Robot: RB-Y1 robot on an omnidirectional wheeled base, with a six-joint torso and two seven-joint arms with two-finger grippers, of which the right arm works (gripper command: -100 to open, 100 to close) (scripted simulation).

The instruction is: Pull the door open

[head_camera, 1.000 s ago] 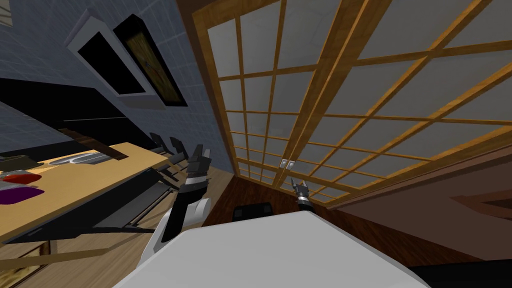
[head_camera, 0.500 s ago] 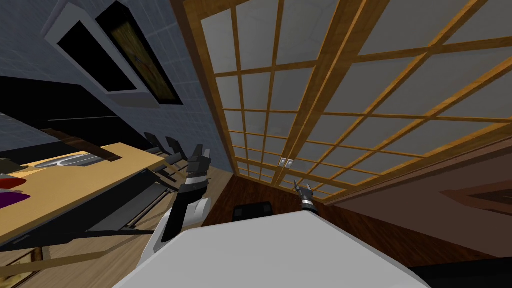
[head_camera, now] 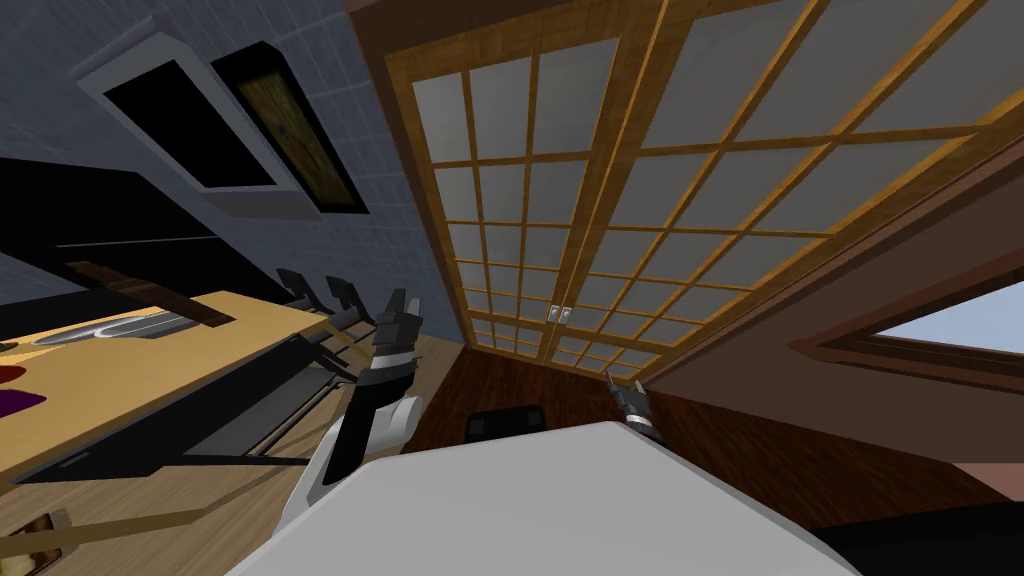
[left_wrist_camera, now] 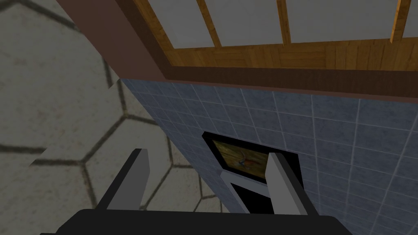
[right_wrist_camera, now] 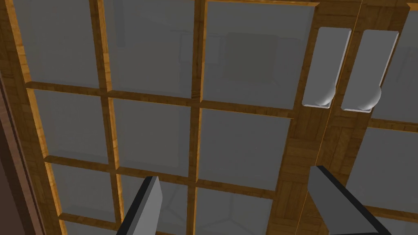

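Double door (head_camera: 640, 200) straight ahead, two leaves meeting at middle. Pair of handles (head_camera: 560, 313) side by side at that seam — one on each leaf. Right gripper (head_camera: 625, 385) before door, short of it, just right of handles, not touching. Left gripper (head_camera: 403, 303) well left of door, beside tabletop (head_camera: 200, 340). Tabletop runs along left side — chairs (head_camera: 345, 292) at its far end. Wall left of door carries two frames (head_camera: 295, 130), side by side. Window (head_camera: 950, 325) in right-hand wall.

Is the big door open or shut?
Shut. The door halves meet at a thin seam with no gap, and their handles sit side by side.
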